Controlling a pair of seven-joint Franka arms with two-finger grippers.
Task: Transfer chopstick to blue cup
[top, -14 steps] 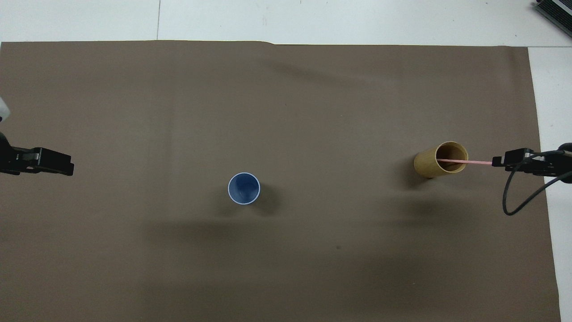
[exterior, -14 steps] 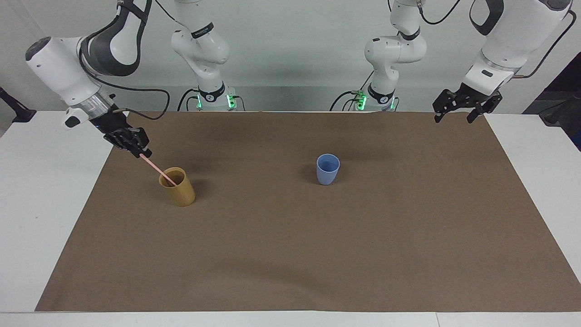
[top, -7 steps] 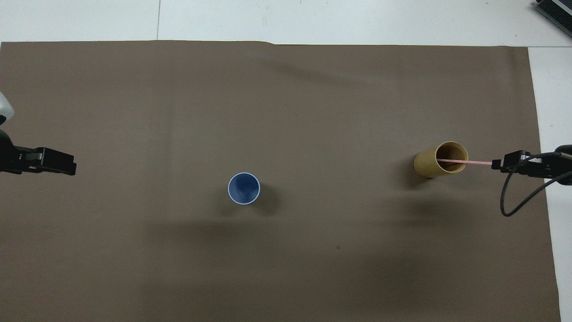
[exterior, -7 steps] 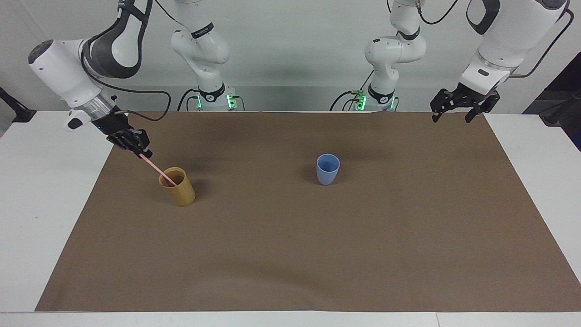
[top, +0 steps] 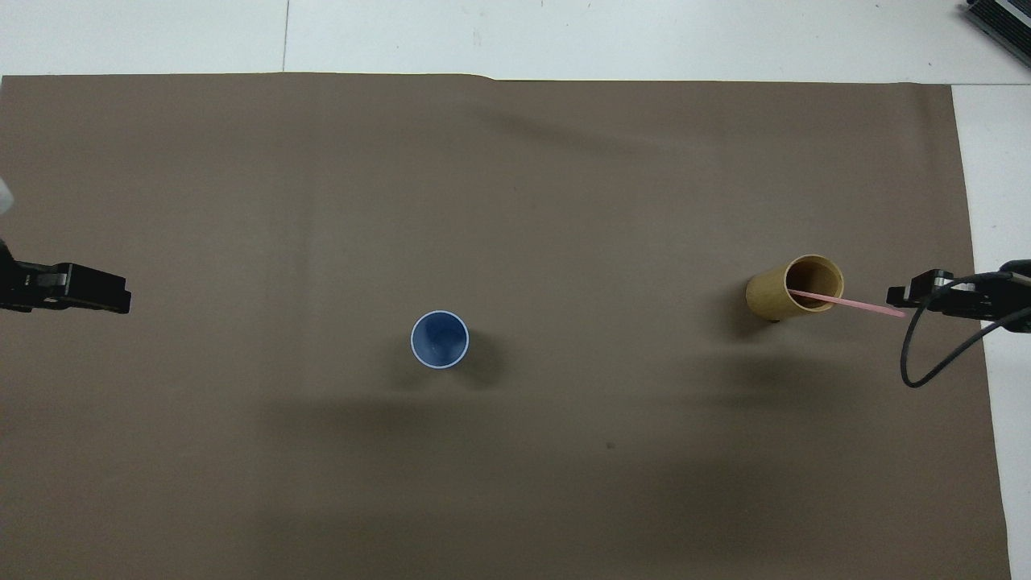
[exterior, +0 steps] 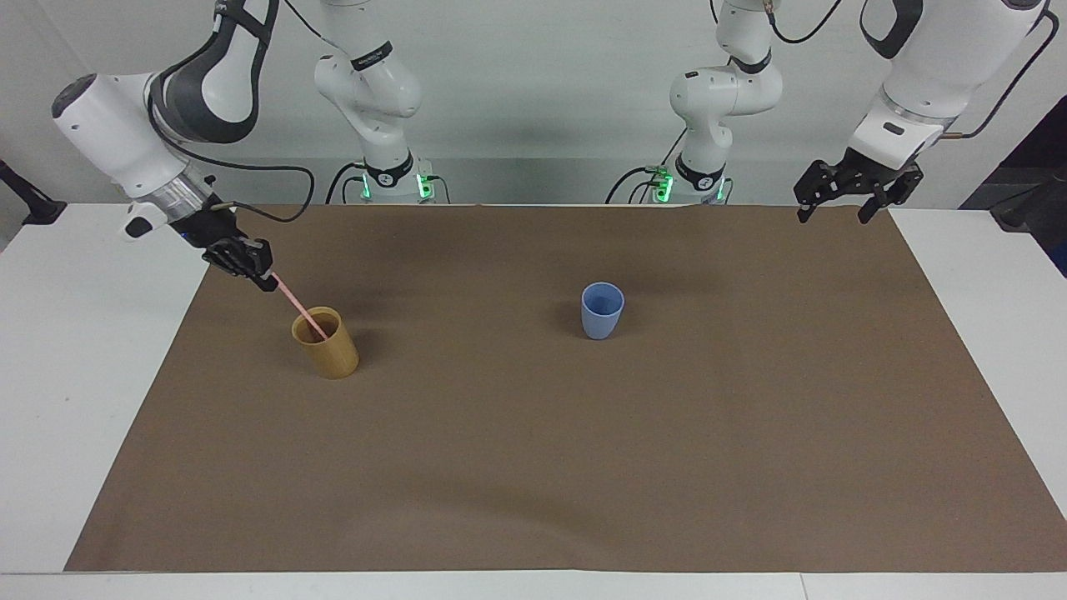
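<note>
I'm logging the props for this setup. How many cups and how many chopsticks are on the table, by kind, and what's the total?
Cups: 2, the blue cup and the tan cup
Chopsticks: 1, the pink chopstick leaning in the tan cup
Total: 3

Bright, even light; soft shadows; both views sharp.
</note>
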